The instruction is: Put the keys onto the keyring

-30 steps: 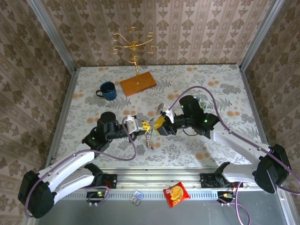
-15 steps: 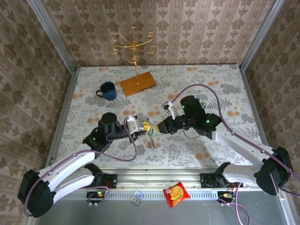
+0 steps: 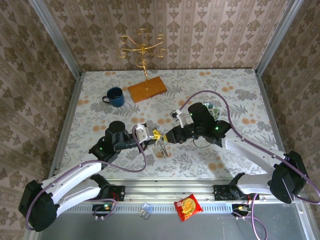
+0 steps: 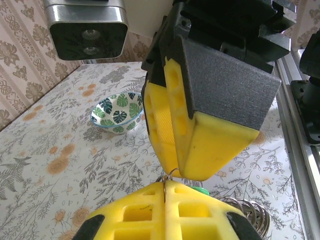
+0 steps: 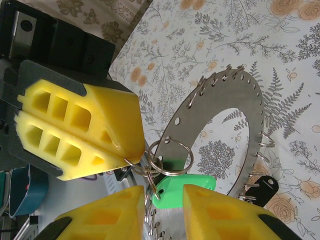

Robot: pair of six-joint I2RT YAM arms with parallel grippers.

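Over the table's middle my left gripper [image 3: 155, 135] and right gripper [image 3: 169, 136] meet tip to tip. The left gripper [image 4: 165, 184] is shut on the thin wire keyring [image 4: 164, 189]. In the right wrist view the keyring [image 5: 170, 156] juts from the left fingers [image 5: 80, 130], linked with smaller loops. The green key [image 5: 185, 192] hangs from those loops and sits just beyond the tips of my right gripper's [image 5: 164, 194] jaws, which are still slightly open. A dark key-shaped piece [image 5: 261, 186] hangs on the flat grey ring [image 5: 222, 100] below.
A blue mug [image 3: 115, 96] and a wooden base [image 3: 147, 89] with a gold stand [image 3: 142, 47] are at the back left. A leaf-patterned bowl [image 4: 116, 111] sits behind the right arm. A snack bag [image 3: 187, 206] lies off the table's front edge.
My right gripper's jaws have narrowed near the green key and it has shifted slightly against the left gripper. The left gripper has stayed shut and nearly still.
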